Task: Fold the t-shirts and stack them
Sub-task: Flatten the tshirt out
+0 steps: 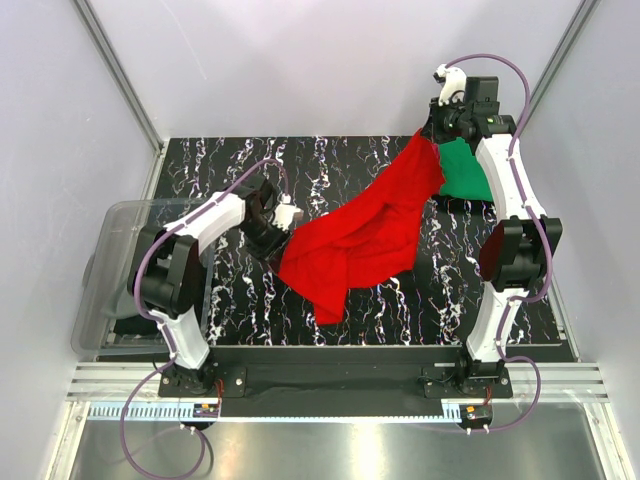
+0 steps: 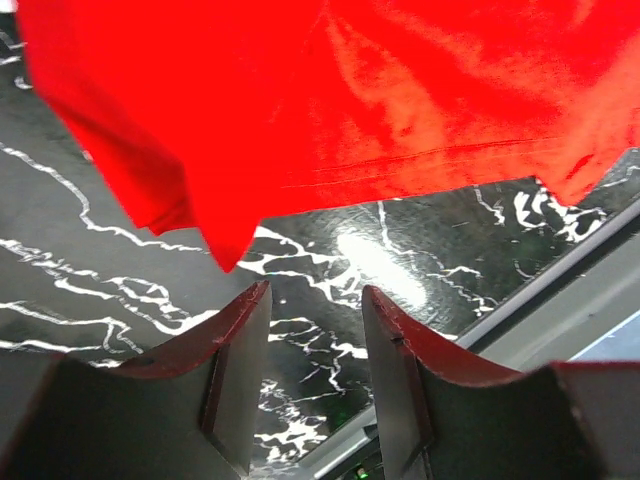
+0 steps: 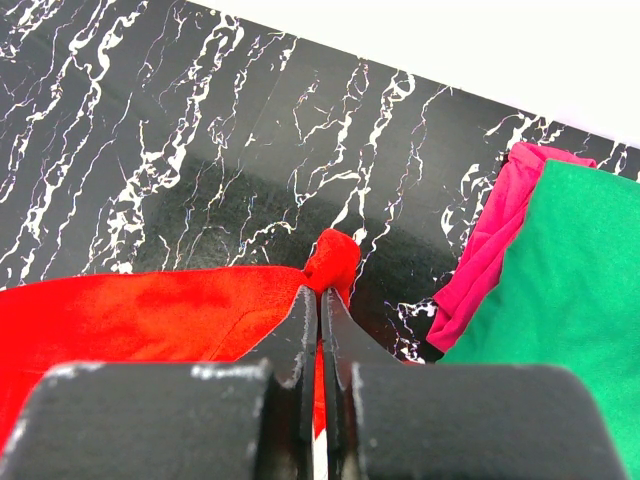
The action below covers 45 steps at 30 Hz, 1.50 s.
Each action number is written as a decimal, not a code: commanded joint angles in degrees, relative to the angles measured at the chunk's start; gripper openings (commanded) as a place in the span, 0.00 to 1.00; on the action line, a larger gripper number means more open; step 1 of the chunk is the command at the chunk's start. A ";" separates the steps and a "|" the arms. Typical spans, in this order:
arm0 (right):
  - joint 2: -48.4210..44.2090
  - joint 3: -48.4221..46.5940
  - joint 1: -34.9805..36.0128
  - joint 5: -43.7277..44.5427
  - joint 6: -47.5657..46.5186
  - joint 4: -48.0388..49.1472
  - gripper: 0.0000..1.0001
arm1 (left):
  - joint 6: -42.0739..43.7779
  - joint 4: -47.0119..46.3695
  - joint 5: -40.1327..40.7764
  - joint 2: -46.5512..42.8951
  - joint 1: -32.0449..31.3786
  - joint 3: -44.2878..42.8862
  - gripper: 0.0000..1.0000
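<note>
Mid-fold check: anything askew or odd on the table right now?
Yes. The red shirt is bunched, held by the right pincer alone; the left pincer is open, off the cloth. The pink shirt pokes out crumpled from under the green shirt.

Lab enclosure, white panel walls (image 1: 330,60), aluminium framing (image 1: 119,75)

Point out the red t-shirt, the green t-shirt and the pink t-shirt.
red t-shirt (image 1: 365,235), top view, middle of the cloth.
green t-shirt (image 3: 580,290), right wrist view, flat folded face.
pink t-shirt (image 3: 488,240), right wrist view, bunched strip.
</note>
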<state>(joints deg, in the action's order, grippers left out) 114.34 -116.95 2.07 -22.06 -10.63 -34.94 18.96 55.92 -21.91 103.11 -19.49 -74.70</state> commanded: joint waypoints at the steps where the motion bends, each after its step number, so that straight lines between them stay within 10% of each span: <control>1: -1.32 -0.30 -0.22 -0.79 0.09 2.95 0.00 | -1.29 -1.25 -3.67 -0.55 0.50 -0.10 0.46; 38: -1.76 1.11 -0.22 -0.17 -1.85 2.95 0.00 | -2.61 -4.59 -3.75 7.28 5.16 -2.82 0.31; 45: -1.76 1.28 -0.22 -0.08 -1.93 2.95 0.00 | -2.26 -4.42 -4.72 7.72 5.16 -3.44 0.00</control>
<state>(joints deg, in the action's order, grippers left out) 114.34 -115.44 2.07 -22.02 -11.84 -34.52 16.29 52.16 -24.27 110.93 -14.61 -75.77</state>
